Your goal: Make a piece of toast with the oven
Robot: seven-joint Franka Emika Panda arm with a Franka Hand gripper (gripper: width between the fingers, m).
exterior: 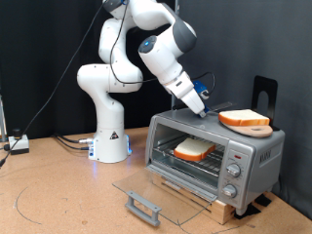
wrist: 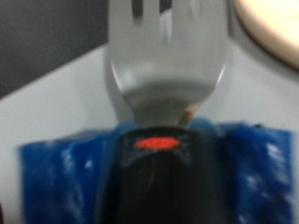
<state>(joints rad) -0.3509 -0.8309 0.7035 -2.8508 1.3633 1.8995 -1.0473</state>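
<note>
The silver oven (exterior: pixel 255 156) stands at the exterior view's right with its glass door (exterior: pixel 161 190) dropped open and the grey bar handle (exterior: pixel 143 207) at the front. The piece of toast (exterior: pixel 195 149) lies on the wire rack inside. My gripper (exterior: pixel 198 101) hovers just above the oven's top, at its left end. In the wrist view the gripper (wrist: pixel 161 163), with blue padded fingers (wrist: pixel 56 177), is opening around a metal fork (wrist: pixel 168 56) that has a black handle. The fork's tines point at the oven's grey top.
A round wooden board (exterior: pixel 258 132) lies on the oven's top, right of the gripper; its edge also shows in the wrist view (wrist: pixel 273 26). A black stand (exterior: pixel 265 93) rises behind it. The oven sits on a slatted wooden base (exterior: pixel 222 207). Cables (exterior: pixel 68 141) run past the robot's base.
</note>
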